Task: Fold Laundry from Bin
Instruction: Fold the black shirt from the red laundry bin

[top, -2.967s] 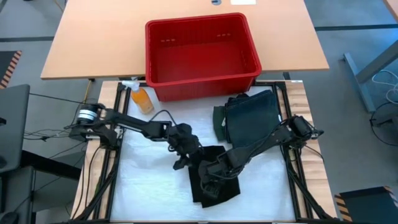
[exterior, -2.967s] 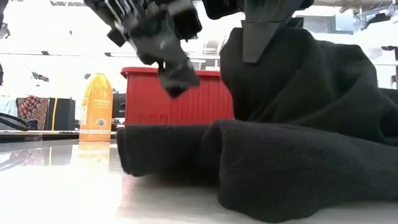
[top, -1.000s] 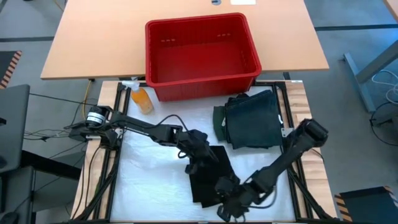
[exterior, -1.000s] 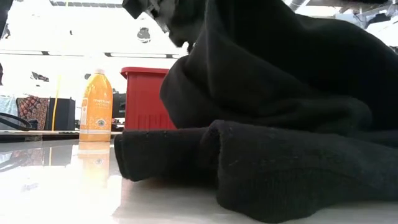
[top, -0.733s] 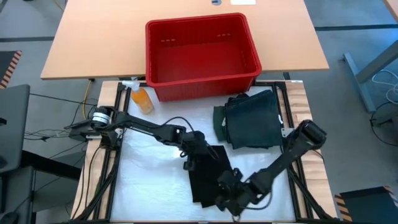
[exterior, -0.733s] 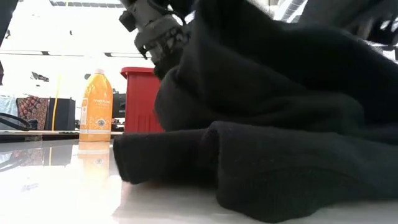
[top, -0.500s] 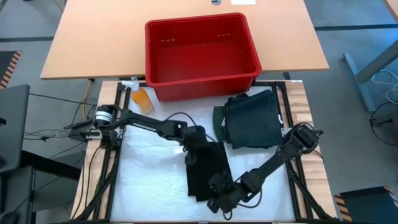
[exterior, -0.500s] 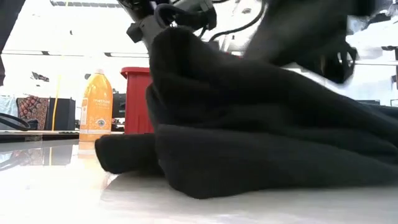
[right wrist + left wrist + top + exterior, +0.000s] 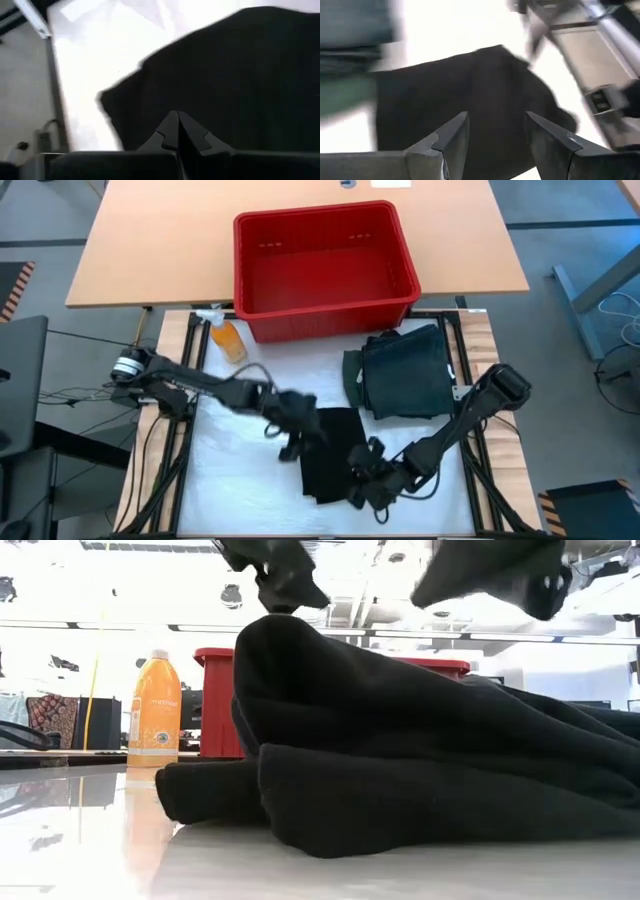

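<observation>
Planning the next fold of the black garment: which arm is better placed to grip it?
Probably the left: its pincer is open just above the black garment, holding nothing. The right pincer is shut over the same cloth.

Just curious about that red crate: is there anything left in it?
Empty. From above, the red crate shows only its bare ribbed floor, with no clothes inside.

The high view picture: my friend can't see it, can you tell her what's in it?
Two dark robot arms reach over a black garment lying on a white work surface. An empty red bin sits behind it, with folded dark clothes and an orange bottle nearby.
</observation>
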Robot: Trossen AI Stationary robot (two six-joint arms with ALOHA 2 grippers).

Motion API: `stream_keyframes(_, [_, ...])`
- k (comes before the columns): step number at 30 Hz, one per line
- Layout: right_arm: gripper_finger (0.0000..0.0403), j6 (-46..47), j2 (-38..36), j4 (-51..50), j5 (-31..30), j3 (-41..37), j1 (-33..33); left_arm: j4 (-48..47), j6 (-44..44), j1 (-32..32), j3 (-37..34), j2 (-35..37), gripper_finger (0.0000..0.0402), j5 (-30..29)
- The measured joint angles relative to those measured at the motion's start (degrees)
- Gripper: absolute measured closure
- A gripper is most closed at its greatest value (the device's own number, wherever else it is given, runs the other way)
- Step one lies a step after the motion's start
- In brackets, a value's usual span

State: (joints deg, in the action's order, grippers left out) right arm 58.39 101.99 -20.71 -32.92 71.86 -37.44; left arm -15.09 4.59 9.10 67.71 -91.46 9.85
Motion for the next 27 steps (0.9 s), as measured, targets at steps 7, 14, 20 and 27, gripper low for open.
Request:
stream_keyframes(7, [0.0384,-9.29,-8.9,9.62,4.23,-14.62,7.2,17.28,13.65,10.84,-7.69,-0.46,0.0221,-6.62])
stream_keyframes(14, [0.0385,-22.32,-11.28,27.07,18.24,-25.09,17.33,33.78,33.77,17.34,-9.64,-3.94,0.0221,-30.84])
stream_keyframes(20, [0.0385,-25.87,-9.7,28.81,18.07,-25.18,20.59,35.01,44.13,21.86,-8.16,-12.91,0.0221,-36.08])
stream_keyframes(27, [0.0385,-22.54,-6.85,27.31,18.08,-25.19,23.39,26.89,58.69,23.51,-7.6,-18.07,0.0221,-32.46])
